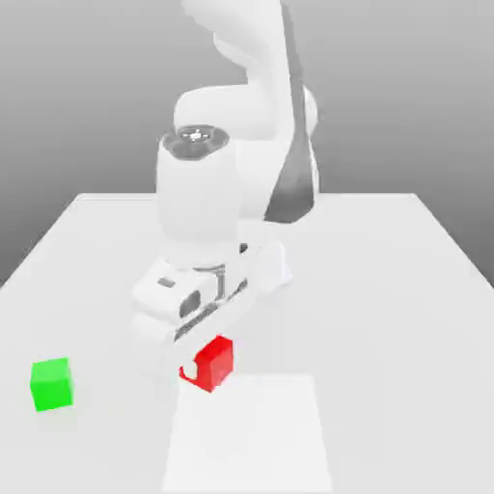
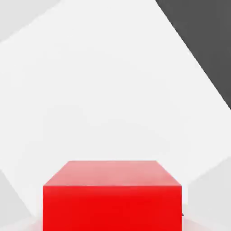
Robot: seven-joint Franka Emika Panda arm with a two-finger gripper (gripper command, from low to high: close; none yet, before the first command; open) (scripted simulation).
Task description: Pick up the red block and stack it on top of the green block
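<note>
The red block (image 1: 214,362) sits between the fingers of my gripper (image 1: 206,366), which is shut on it near the table's front middle. One white fingertip (image 1: 190,370) presses against the block's side toward the exterior view's left. Whether the block rests on the table or hangs just above it, I cannot tell. In the hand view the red block (image 2: 113,198) looms large and close. The green block (image 1: 51,383) stands alone on the table, well off to the exterior view's left of the gripper and slightly nearer the front edge.
The white table (image 1: 386,289) stretches around both blocks, with a brighter square patch (image 1: 251,434) at the front under the gripper. The arm's bulky white body (image 1: 232,174) rises behind the gripper. Dark floor (image 2: 203,40) lies beyond the table's edge in the hand view.
</note>
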